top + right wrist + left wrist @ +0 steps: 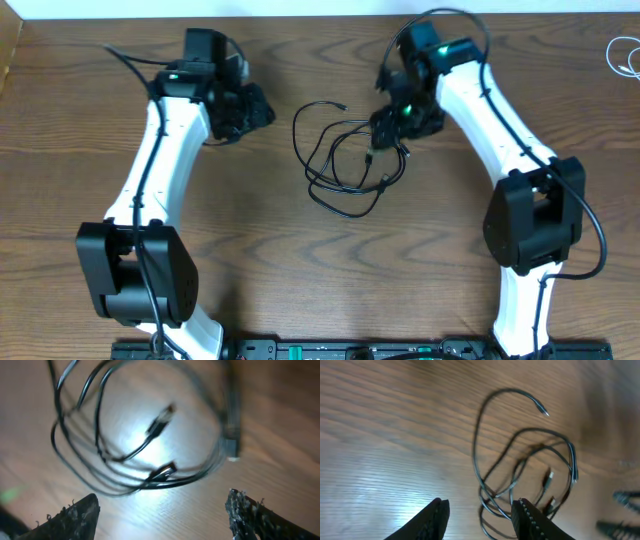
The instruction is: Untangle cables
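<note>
Black cable (pixel 345 160) sits in tangled loops at the middle of the wooden table (pixel 260 230), and the white cable (pixel 623 55) lies well apart from it, at the far right edge. Your left gripper (pixel 480 517) stands half open near the tangle, empty. Your right gripper (pixel 162 512) hangs wide open over its right side, also empty.

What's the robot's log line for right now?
black cable: tangled loops | white cable: far right edge, apart | left gripper: open, empty | right gripper: open, over black cable
</note>
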Tool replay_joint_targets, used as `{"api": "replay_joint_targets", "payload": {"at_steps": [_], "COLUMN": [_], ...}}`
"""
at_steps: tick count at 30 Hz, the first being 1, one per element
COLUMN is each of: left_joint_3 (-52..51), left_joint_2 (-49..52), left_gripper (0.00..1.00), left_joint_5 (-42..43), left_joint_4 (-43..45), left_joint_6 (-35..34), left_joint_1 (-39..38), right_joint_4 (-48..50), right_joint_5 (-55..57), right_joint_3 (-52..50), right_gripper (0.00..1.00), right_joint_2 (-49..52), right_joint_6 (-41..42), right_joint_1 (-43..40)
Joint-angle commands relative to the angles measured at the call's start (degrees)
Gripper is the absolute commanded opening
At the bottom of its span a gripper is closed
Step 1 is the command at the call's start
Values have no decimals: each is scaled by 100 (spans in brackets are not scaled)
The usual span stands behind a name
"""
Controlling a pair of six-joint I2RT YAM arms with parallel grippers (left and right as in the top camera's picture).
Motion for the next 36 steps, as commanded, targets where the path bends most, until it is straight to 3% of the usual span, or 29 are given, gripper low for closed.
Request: {"api": "replay_joint_targets", "payload": {"at_steps": [1, 7, 23, 33, 36], "left_joint_3": [44, 44, 44, 44, 44], "left_joint_2": [0, 0, 0, 0, 0], "left_gripper": [45, 45, 45, 45, 45], "left_joint_5": [-94, -94, -96, -96, -96], "left_joint_4": [-15, -42, -39, -39, -39], "left_joint_6": [-83, -83, -83, -83, -83], "left_joint_1": [240, 463, 472, 472, 472], "right_joint_4": [4, 348, 1692, 1915, 1956], "right_joint_5": [-468, -535, -164, -164, -162], "right_joint_3": [-245, -752, -1952, -2024, -2013], "right_gripper": [78, 73, 60, 27, 2], "right_joint_2": [11, 11, 11, 11, 11], "right_joint_6": [-1410, -2424, -2520, -2496, -2498], "right_joint_1": [308, 752, 986, 986, 984]}}
